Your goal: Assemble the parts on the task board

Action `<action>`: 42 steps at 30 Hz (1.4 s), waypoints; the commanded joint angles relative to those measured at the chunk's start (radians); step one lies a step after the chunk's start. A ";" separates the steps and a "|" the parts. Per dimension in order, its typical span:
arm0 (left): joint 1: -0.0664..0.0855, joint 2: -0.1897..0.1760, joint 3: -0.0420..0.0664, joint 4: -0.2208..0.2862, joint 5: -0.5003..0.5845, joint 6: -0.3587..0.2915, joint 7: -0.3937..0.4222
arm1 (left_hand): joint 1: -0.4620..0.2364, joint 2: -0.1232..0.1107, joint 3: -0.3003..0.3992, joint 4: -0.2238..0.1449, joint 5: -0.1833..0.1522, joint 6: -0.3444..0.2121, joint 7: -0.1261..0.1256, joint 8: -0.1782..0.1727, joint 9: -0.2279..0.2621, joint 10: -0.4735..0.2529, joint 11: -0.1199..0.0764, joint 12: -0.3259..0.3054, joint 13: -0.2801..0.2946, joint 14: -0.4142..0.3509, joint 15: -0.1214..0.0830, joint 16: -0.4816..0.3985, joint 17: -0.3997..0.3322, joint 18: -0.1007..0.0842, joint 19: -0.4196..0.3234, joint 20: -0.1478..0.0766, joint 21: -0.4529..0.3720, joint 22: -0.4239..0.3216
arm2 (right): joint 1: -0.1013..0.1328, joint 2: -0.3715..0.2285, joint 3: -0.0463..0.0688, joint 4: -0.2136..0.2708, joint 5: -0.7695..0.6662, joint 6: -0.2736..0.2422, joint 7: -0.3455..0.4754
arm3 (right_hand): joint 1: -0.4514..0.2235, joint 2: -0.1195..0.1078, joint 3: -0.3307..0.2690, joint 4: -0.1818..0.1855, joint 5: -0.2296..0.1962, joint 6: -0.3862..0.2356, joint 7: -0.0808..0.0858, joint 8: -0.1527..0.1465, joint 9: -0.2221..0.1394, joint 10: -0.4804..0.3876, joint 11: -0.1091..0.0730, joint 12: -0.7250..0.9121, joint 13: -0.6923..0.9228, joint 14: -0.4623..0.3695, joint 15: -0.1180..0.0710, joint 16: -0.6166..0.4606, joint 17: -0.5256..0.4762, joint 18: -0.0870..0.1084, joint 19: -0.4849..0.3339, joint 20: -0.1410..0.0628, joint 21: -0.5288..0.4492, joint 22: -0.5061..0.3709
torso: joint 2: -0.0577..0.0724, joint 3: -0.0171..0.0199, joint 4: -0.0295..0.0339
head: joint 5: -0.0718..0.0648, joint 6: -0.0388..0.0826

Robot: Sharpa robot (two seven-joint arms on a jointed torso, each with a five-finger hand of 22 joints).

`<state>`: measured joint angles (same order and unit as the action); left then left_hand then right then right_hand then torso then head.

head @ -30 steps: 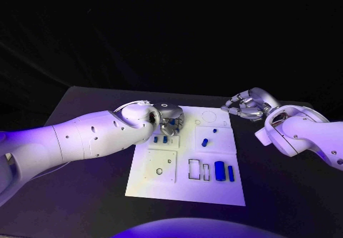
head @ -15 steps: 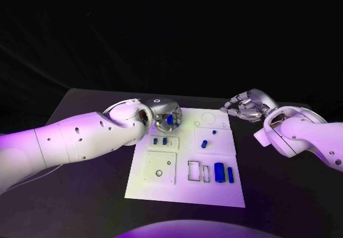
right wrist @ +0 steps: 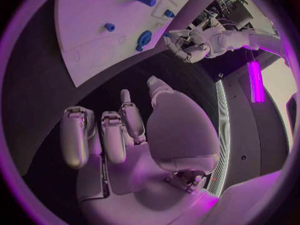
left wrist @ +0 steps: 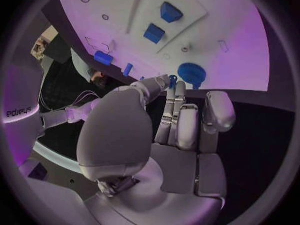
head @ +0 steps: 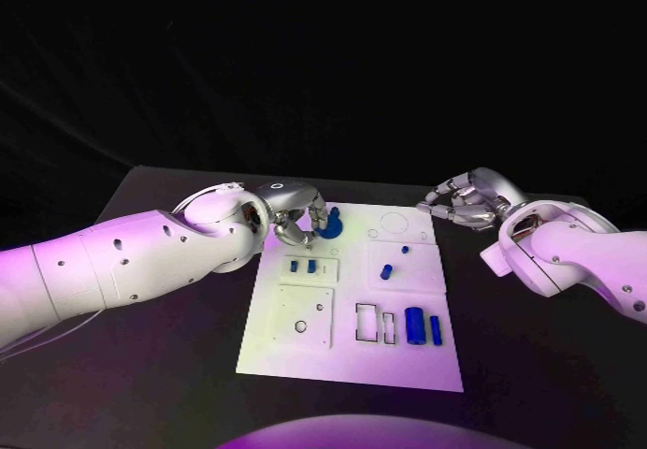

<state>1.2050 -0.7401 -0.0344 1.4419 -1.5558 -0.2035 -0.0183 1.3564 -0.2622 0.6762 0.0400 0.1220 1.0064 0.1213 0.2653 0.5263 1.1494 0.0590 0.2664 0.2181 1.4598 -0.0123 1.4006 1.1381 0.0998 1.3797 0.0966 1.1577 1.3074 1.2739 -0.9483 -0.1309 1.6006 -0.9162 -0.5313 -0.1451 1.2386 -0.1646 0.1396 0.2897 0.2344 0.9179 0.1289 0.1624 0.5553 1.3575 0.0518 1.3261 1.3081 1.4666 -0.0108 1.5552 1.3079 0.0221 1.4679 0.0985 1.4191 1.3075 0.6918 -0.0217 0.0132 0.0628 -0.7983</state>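
Observation:
The white task board (head: 348,360) lies in the middle of the black table. A blue round gear-like part (head: 332,223) sits at the board's far left corner, also seen as the blue gear (left wrist: 190,74) in the left wrist view. My left hand (head: 290,217) hovers just left of it with fingers (left wrist: 178,120) curled and their tips close to the part, holding nothing. My right hand (head: 466,201) hangs off the board's far right corner, fingers (right wrist: 115,135) curled and empty. Two small blue blocks (head: 302,266) stand in a recess.
More blue parts rest on the board: a short peg (head: 386,270), a tiny one (head: 405,250), and a thick cylinder (head: 414,325) beside a thin bar (head: 436,327). Outlined slots (head: 375,321) and a square plate (head: 305,313) mark the near half.
The left hand drew back to the left from the blue gear, which stayed at the board's far left corner. The right hand stayed put.

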 commanded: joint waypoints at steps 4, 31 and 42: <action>-0.002 -0.005 -0.005 -0.014 0.012 0.080 -0.005 | -0.007 0.000 0.003 -0.003 -0.007 0.000 0.001 -0.004 -0.001 0.008 0.002 -0.005 -0.001 0.002 0.004 -0.006 -0.006 -0.019 -0.004 0.001 -0.007 0.156 | -0.001 0.002 0.000 0.000 -0.008 0.009 0.001 | 0.010 0.002 -0.003 0.000 0.003 0.001 -0.001 0.005 0.002 0.000 -0.002 -0.002 0.003 0.093 -0.007 -0.004 0.223 0.014 0.025 -0.008 -0.006 0.209 | 0.001 -0.0007 -0.0023 | 0.004 0.000; -0.014 0.004 -0.011 -0.042 0.003 0.118 -0.018 | -0.021 -0.005 -0.005 0.003 -0.007 0.000 0.001 -0.011 0.000 0.015 0.003 -0.020 -0.001 -0.002 0.006 -0.010 -0.014 -0.018 -0.009 0.004 -0.008 0.155 | -0.001 0.001 0.000 0.002 -0.012 0.008 0.000 | 0.010 0.002 -0.003 0.000 0.003 0.001 -0.001 0.005 0.002 0.000 -0.002 -0.002 0.003 0.093 -0.007 -0.004 0.223 0.014 0.025 -0.008 -0.006 0.209 | 0.001 0.0010 -0.0034 | 0.005 -0.007; -0.014 0.003 -0.011 -0.041 0.009 0.106 -0.016 | -0.017 0.003 -0.006 0.002 -0.005 0.011 0.001 -0.008 0.003 0.030 0.001 -0.019 0.003 0.001 0.004 -0.006 -0.008 -0.020 -0.003 0.003 0.005 0.158 | -0.001 0.001 0.000 0.002 -0.013 0.007 0.000 | 0.010 0.002 -0.003 0.000 0.003 0.001 -0.001 0.005 0.002 0.000 -0.002 -0.002 0.003 0.093 -0.007 -0.004 0.223 0.014 0.025 -0.008 -0.006 0.209 | 0.001 0.0010 -0.0031 | 0.005 -0.006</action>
<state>1.1918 -0.7379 -0.0451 1.3993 -1.5517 -0.0979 -0.0359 1.3393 -0.2713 0.6731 0.0430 0.1116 1.0095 0.1222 0.2588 0.5275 1.1715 0.0586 0.2518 0.2204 1.4597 -0.0122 1.3940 1.1293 0.0999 1.3759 0.1003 1.1600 1.3073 1.2734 -0.9475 -0.1310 1.6012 -0.9167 -0.5313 -0.1455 1.2385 -0.1645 0.1396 0.2897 0.2344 0.9179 0.1289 0.1623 0.5559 1.3575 0.0518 1.3261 1.3076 1.4666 -0.0108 1.5552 1.3075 0.0221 1.4680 0.0985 1.4191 1.3079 0.6933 -0.0207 0.0096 0.0676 -0.8050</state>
